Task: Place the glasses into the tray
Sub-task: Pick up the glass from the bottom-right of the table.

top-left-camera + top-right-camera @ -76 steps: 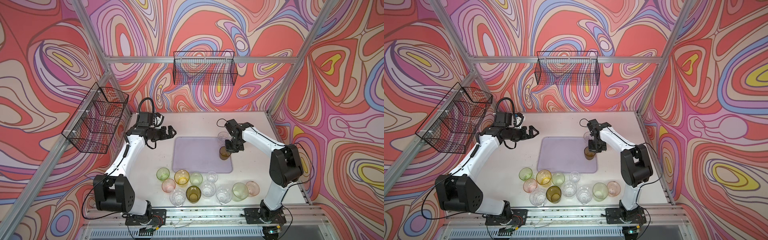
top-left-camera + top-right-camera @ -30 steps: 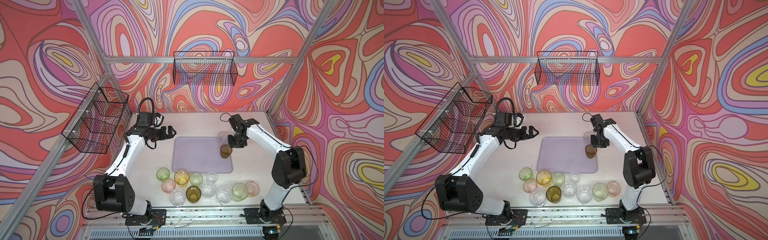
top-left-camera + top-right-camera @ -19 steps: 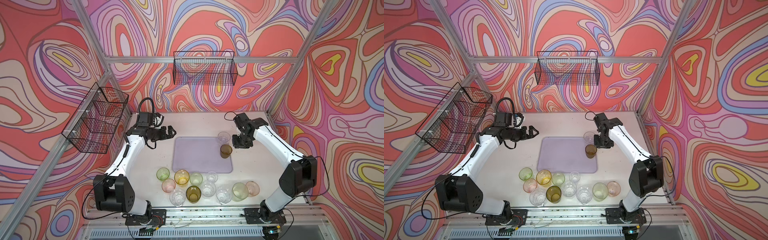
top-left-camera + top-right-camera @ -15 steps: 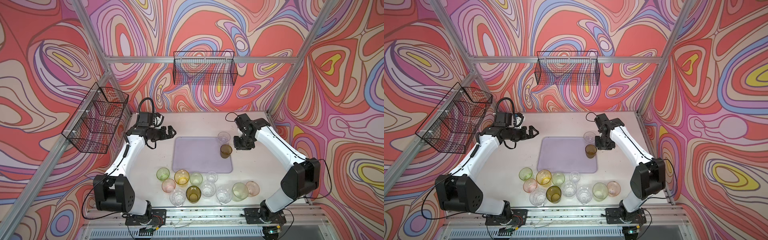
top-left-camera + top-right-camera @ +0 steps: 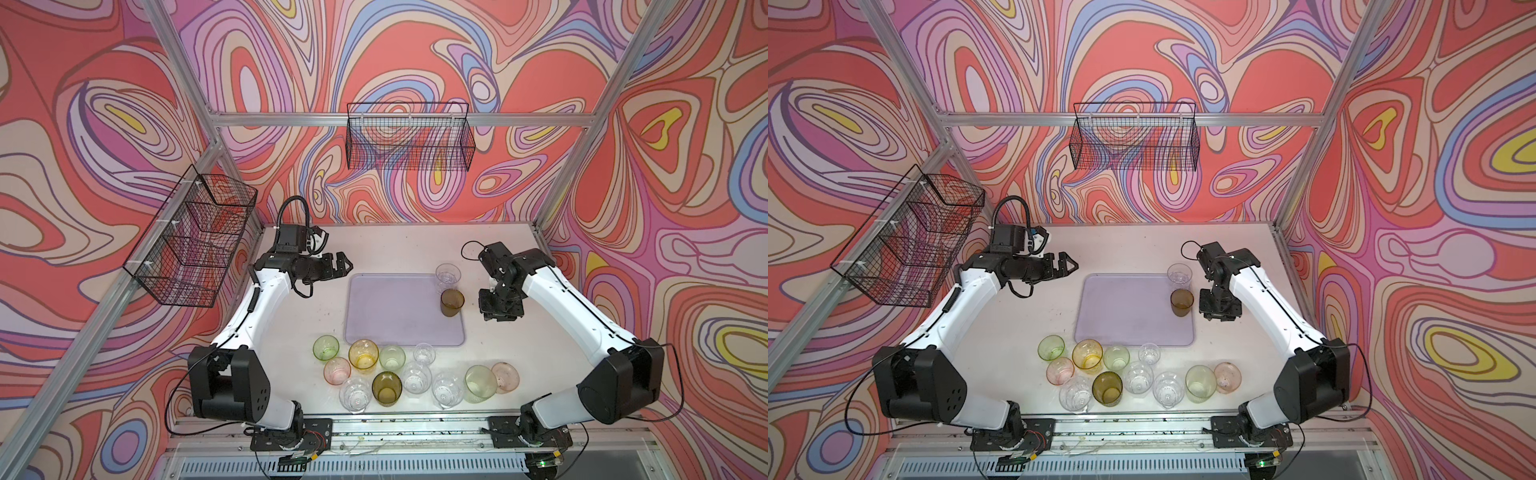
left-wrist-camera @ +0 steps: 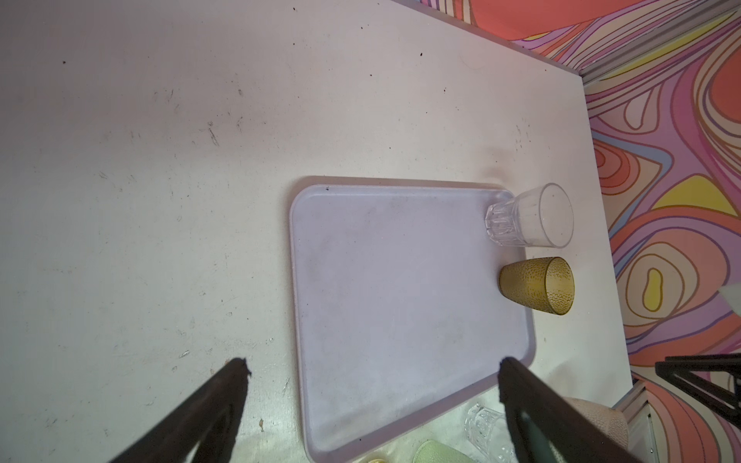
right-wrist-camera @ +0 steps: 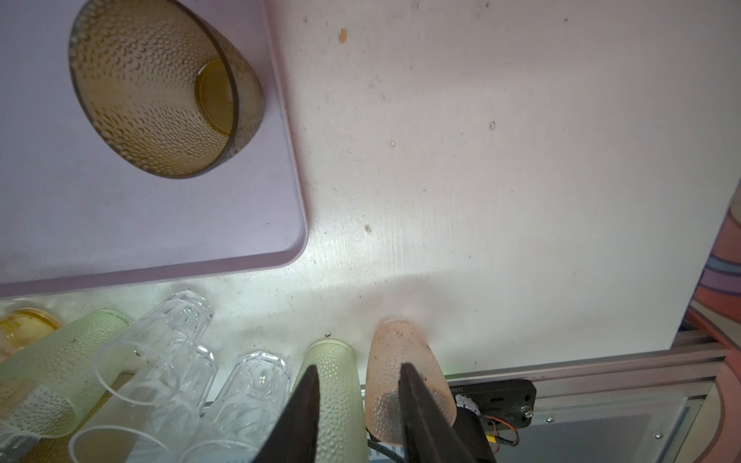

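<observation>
Right wrist: R pincer [image 7: 357, 366] part-spread, empty; left wrist: L pincer [image 6: 372, 360] spread wide.

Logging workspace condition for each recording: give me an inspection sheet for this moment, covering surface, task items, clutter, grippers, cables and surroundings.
Surface: white tabletop, scuffed and speckled.
Job's things: pale lavender plastic tray holds a clear faceted tumbler and an olive-brown dimpled tumbler, both upright; eleven mixed-colour tumblers cluster on the tabletop nearer the arm bases.
Clutter: nothing seen.
Grippers: left gripper wide open, empty; right gripper jaws apart, empty, beside the tray.
Cables: black cable loops at both wrists, clear of the tumblers.
Surroundings: two black wire baskets on swirl-patterned walls.
</observation>
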`<state>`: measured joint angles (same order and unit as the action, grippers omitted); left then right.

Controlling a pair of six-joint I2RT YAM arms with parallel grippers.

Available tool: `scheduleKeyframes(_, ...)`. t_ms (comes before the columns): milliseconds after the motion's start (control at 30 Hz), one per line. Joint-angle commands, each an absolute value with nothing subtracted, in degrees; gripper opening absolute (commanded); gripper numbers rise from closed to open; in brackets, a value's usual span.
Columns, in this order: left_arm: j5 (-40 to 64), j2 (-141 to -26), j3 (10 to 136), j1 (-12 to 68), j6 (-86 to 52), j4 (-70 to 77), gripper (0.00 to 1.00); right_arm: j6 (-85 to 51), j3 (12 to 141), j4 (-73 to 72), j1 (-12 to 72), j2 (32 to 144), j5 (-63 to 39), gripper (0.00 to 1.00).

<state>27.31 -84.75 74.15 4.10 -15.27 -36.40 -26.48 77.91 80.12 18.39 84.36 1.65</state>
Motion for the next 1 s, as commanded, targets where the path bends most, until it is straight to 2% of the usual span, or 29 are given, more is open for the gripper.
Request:
scheduleKeyframes(0,28.47,-85.32,75.86,4.22,-15.51,-37.47,1.0,-30.75,76.22,82.08,18.15,81.67,0.7,0.36)
scheduleKeyframes(233,28.56,-85.17,75.79,4.27,-15.56,-37.4,1.0,-33.84,73.02,83.6,18.25,79.37,-0.76,0.37)
scheduleKeyframes(367,28.3,-85.17,75.85,4.23,-15.56,-37.44,1.0,-35.94,70.97,84.73,18.21,78.56,-1.04,0.32)
scheduleKeyframes(967,29.35,-86.56,76.55,4.47,-16.39,-37.02,1.0,-43.92,60.74,82.1,18.28,69.42,-5.68,0.35)
